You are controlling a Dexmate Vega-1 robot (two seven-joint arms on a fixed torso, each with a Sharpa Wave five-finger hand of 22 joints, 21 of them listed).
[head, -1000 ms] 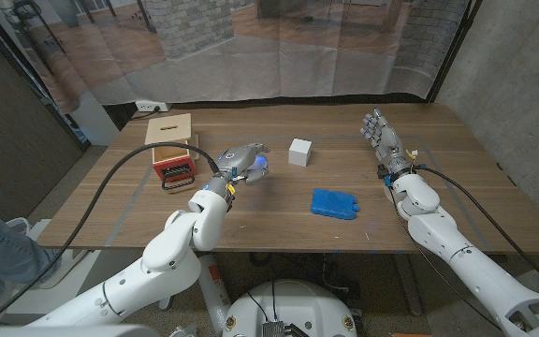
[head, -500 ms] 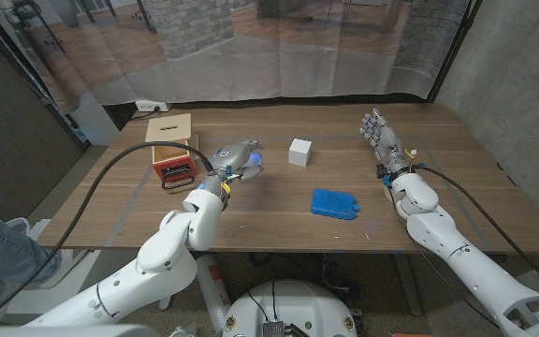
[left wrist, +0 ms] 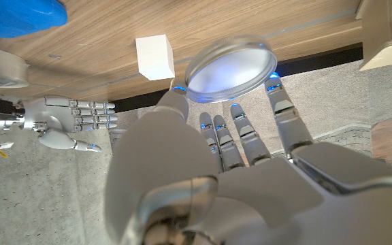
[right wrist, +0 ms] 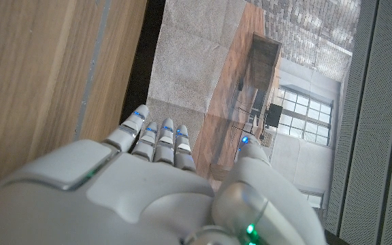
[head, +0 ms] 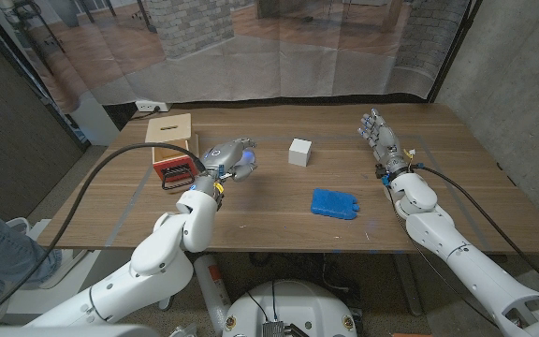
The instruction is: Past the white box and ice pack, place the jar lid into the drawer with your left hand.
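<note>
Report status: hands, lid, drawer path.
Left hand holds jar lid above table, beside red drawer. Right hand open, idle. White box and ice pack not in the way.

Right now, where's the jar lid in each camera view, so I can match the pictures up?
Head view: the jar lid is in the left hand, left of the white box.
Left wrist view: at the fingertips, beside the white box.
Right wrist view: not in it.
Shared landmark: the white box.

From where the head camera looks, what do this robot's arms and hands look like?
Both arms are smooth, rounded white shells with thick black cables running along them. The left hand and right hand are silvery grey, human-shaped, with jointed fingers and small blue lights at the fingertips. A green light glows near the right thumb.
</note>
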